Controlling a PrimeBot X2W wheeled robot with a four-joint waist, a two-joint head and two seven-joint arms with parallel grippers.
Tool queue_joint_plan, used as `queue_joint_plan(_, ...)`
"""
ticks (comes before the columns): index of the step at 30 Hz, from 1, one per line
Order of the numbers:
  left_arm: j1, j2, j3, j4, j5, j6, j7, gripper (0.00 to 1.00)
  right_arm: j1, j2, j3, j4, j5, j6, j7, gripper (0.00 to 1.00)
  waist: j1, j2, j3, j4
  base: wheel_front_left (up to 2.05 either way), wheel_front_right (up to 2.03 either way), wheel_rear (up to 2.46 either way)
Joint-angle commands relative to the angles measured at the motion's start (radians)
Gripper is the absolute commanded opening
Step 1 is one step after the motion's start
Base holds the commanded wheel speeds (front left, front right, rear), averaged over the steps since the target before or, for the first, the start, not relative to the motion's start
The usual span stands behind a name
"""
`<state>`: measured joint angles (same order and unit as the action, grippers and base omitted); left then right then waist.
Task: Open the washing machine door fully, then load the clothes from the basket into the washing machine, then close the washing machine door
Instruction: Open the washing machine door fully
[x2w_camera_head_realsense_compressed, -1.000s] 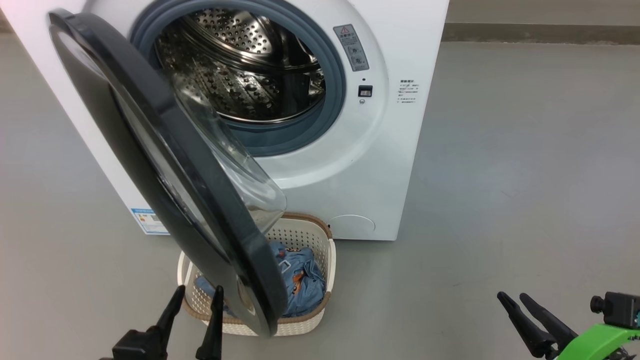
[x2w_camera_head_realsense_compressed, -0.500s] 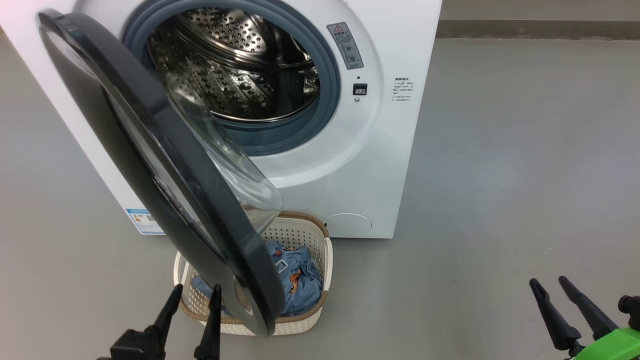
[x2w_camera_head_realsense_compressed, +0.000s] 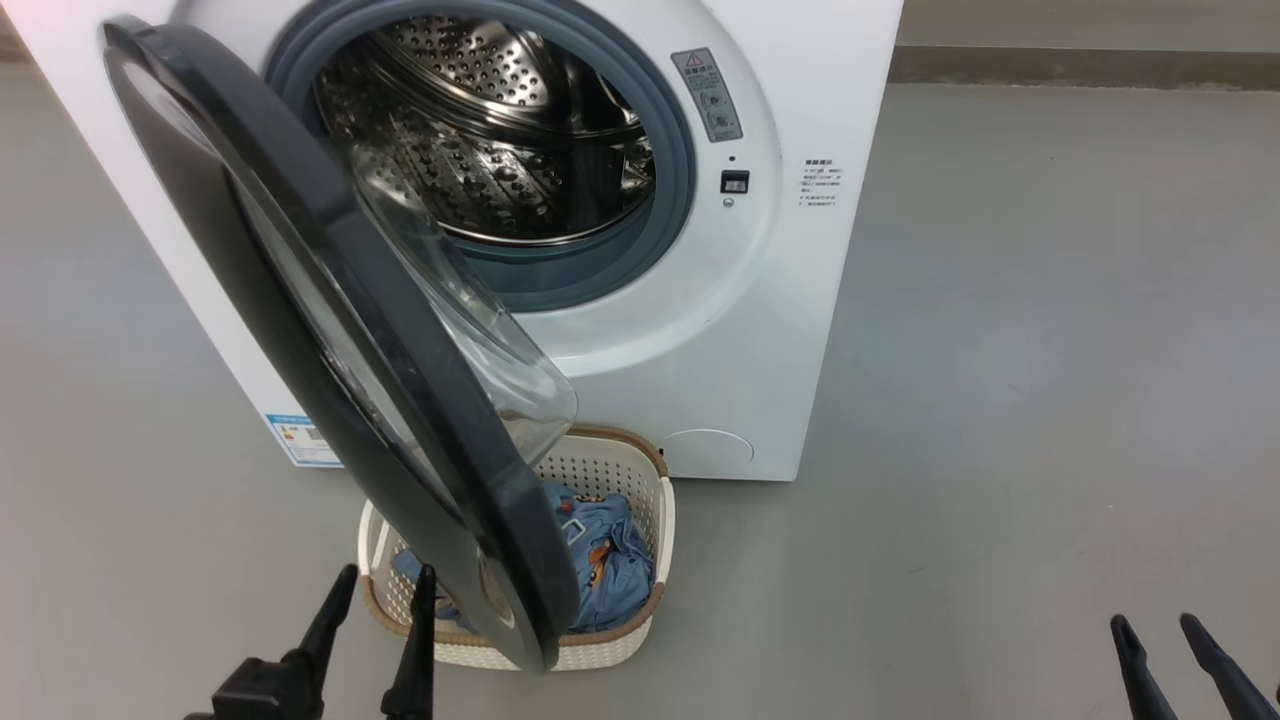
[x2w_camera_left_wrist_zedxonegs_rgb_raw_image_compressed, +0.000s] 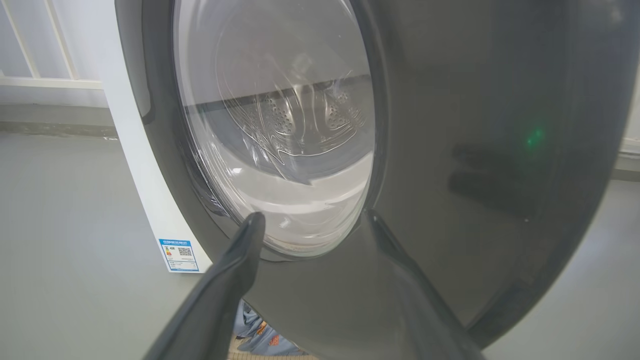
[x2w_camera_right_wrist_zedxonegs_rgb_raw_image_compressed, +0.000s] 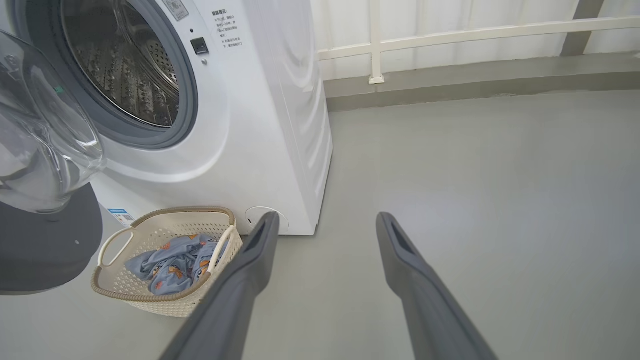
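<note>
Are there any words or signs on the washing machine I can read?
Grey sticker beside the drum: a red warning triangle, words too small to read.
Printed lines on the washing machine front: too small to read.
Blue label at its lower corner: a square code, words blurred.

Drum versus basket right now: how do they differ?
The drum is shiny steel and shows no clothes; the basket is cream plastic and holds the blue clothes. The drum sits up in the machine, in open view; the basket stands on the floor, partly hidden behind the door in the head view. Both have perforated walls.
</note>
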<state>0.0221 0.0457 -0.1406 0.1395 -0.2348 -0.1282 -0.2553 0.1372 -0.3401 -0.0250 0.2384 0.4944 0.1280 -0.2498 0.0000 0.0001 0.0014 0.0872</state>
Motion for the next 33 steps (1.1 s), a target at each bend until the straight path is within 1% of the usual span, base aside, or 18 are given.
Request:
queue_joint_plan(1,-0.007,0.006,0.039,-0.022,0.008,-0.002,-0.006,1.00,0.005,-0.016,-0.003,-0.014,-0.011,0.003,-0.012,1.00,0.0000,-0.0001,0.001,0.001,0.00,0.00,0.00)
queue_joint_plan(7,-0.008,0.005,0.047,-0.012,0.002,-0.002,-0.006,1.00,0.018,-0.002,-0.001,-0.001,-0.016,0.003,-0.012,1.00,0.0000,-0.0001,0.003,0.000,0.00,0.00,0.00)
queue_joint_plan(8,-0.011,0.005,0.050,-0.011,0.002,-0.002,-0.006,0.90,0.019,-0.001,0.000,0.000,-0.017,0.003,-0.012,1.00,0.0000,-0.0001,0.003,0.000,0.00,0.00,0.00)
queue_joint_plan(9,-0.014,0.005,0.054,-0.013,0.002,-0.002,-0.006,0.39,0.019,-0.001,0.000,0.000,-0.018,0.003,-0.012,1.00,0.0000,-0.0001,0.003,0.001,0.00,0.00,0.00)
queue_joint_plan(10,-0.018,0.005,0.061,-0.017,0.001,-0.002,-0.006,0.00,0.019,0.000,-0.001,0.001,-0.020,0.003,-0.012,1.00,0.0000,-0.0001,0.004,0.001,0.00,0.00,0.00)
queue_joint_plan(13,-0.030,0.005,0.091,-0.058,-0.009,-0.002,-0.006,0.00,0.015,0.000,0.002,-0.001,-0.025,0.003,-0.012,1.00,0.0000,-0.0001,0.004,0.003,0.00,0.00,0.00)
queue_joint_plan(16,-0.047,0.005,0.135,-0.142,-0.028,0.005,-0.006,0.00,0.012,-0.001,0.000,-0.004,-0.028,0.003,-0.012,1.00,0.0000,-0.0001,0.005,0.005,0.00,0.00,0.00)
queue_joint_plan(17,-0.053,0.005,0.146,-0.178,-0.036,0.017,-0.006,0.00,0.012,-0.003,0.000,-0.006,-0.028,0.003,-0.012,1.00,0.0000,-0.0001,0.005,0.006,0.00,0.00,0.00)
queue_joint_plan(19,-0.069,0.005,0.163,-0.261,-0.056,0.054,-0.006,0.00,0.013,-0.004,-0.002,-0.010,-0.029,0.003,-0.012,1.00,0.0000,-0.0001,0.005,0.007,0.00,0.00,0.00)
queue_joint_plan(21,-0.085,0.005,0.157,-0.356,-0.080,0.085,-0.006,0.00,0.014,-0.006,-0.005,-0.014,-0.030,0.003,-0.012,1.00,0.0000,-0.0001,0.005,0.009,0.00,0.00,0.00)
queue_joint_plan(23,-0.096,0.005,0.118,-0.442,-0.080,0.100,-0.006,0.00,0.016,-0.007,-0.009,-0.017,-0.031,0.003,-0.012,1.00,0.0000,-0.0001,0.006,0.010,0.00,0.00,0.00)
queue_joint_plan(26,-0.107,0.005,0.018,-0.537,-0.033,0.100,-0.006,0.00,0.020,-0.007,-0.014,-0.021,-0.034,0.003,-0.012,1.00,0.0000,-0.0001,0.009,0.010,0.00,0.00,0.00)
queue_joint_plan(27,-0.107,0.005,0.018,-0.537,-0.033,0.100,-0.006,0.00,0.020,-0.007,-0.014,-0.021,-0.034,0.003,-0.012,1.00,0.0000,-0.0001,0.009,0.010,0.00,0.00,0.00)
queue_joint_plan(29,-0.107,0.005,-0.069,-0.563,-0.005,0.096,-0.006,0.00,0.022,-0.008,-0.016,-0.021,-0.035,0.003,-0.012,1.00,0.0000,-0.0001,0.012,0.011,0.00,0.00,0.00)
queue_joint_plan(31,-0.105,0.005,-0.164,-0.553,0.038,0.088,-0.006,0.00,0.021,-0.006,-0.019,-0.022,-0.036,0.003,-0.012,1.00,0.0000,-0.0001,0.016,0.009,0.00,0.00,0.00)
queue_joint_plan(33,-0.101,0.005,-0.261,-0.520,0.029,0.087,-0.006,0.00,0.018,-0.005,-0.019,-0.021,-0.036,0.003,-0.012,1.00,0.0000,-0.0001,0.020,0.007,0.00,0.00,0.00)
